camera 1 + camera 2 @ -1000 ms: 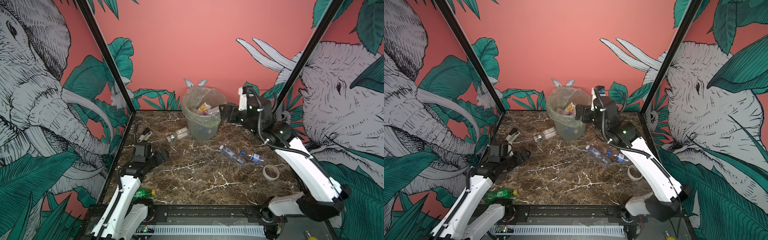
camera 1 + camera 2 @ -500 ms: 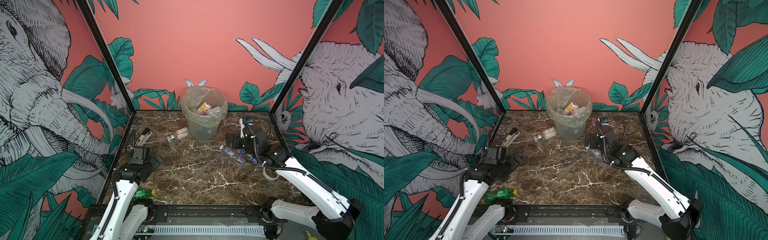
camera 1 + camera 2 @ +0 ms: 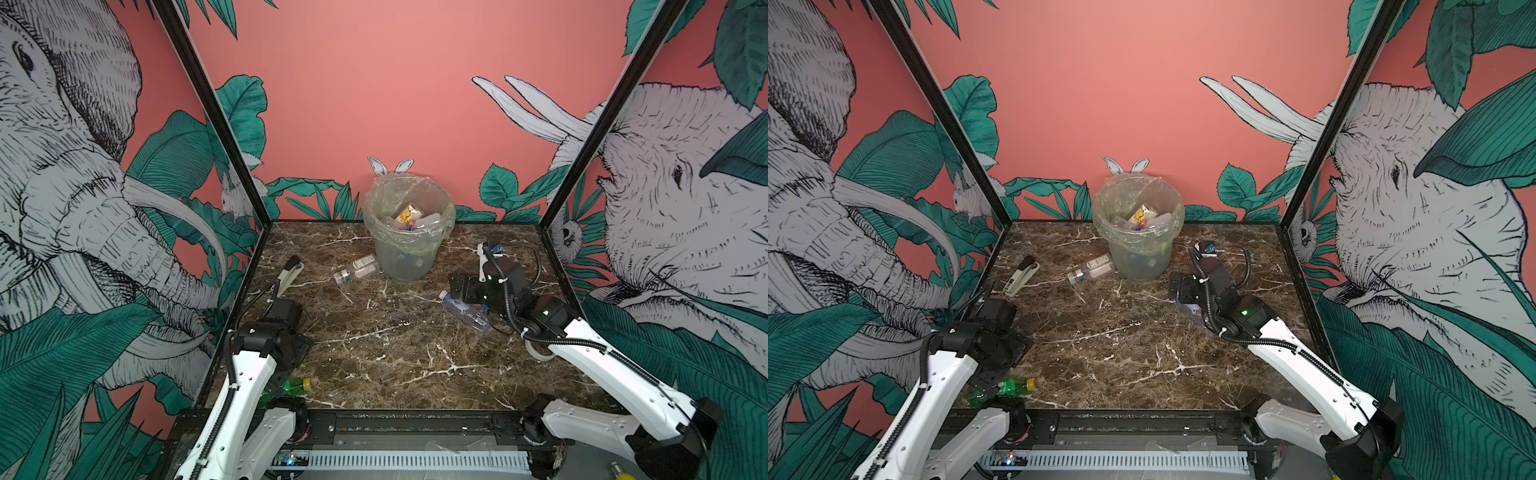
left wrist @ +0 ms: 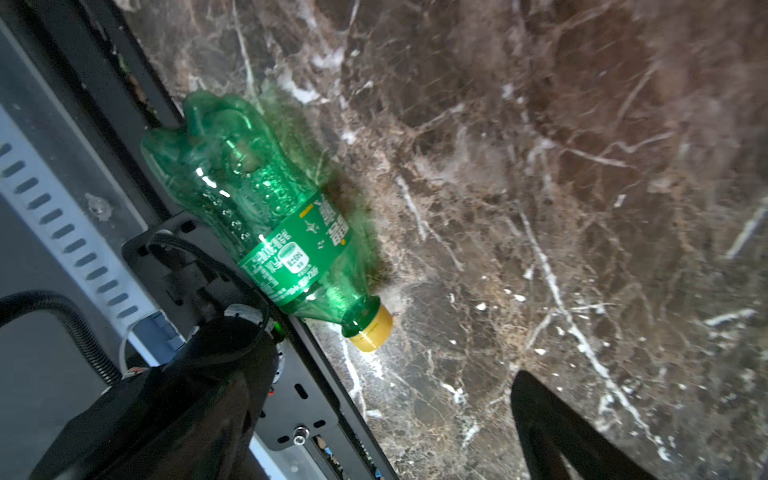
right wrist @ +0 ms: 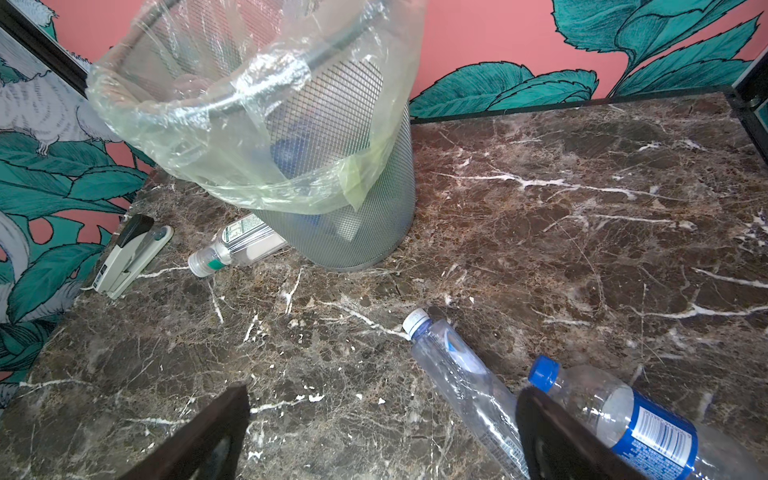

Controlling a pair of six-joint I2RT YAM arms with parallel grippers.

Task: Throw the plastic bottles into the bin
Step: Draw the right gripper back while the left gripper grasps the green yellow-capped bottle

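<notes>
1. Brown marble counter (image 3: 395,353), pink jungle walls (image 3: 374,104) all round. The bin (image 3: 399,266) stands at the back, dead centre, bag (image 5: 249,166) folded over its rim and several bottles (image 3: 409,216) already inside.
2. The right jaws are down low over the counter, spread wide, gripping nothing. A white-capped bottle (image 5: 453,365) lies on its side between them, close to one jaw, so I'd say that's the next pick.
3. Trouble is the blue-capped bottle (image 5: 623,411) just beside it: a squeeze could nudge it.
4. The left jaws, wide open and empty too, hang over the near left corner. A green bottle (image 4: 270,216) lies there along the black rail (image 4: 311,395) at the front edge, which leaves little room on that side.
5. One more clear bottle (image 3: 357,268) lies right up against the foot of the bin.
6. Not for the bin: a stapler (image 3: 289,272) by the left wall, well apart, and a roll of tape (image 3: 538,353) tucked under the right arm (image 3: 602,361).
</notes>
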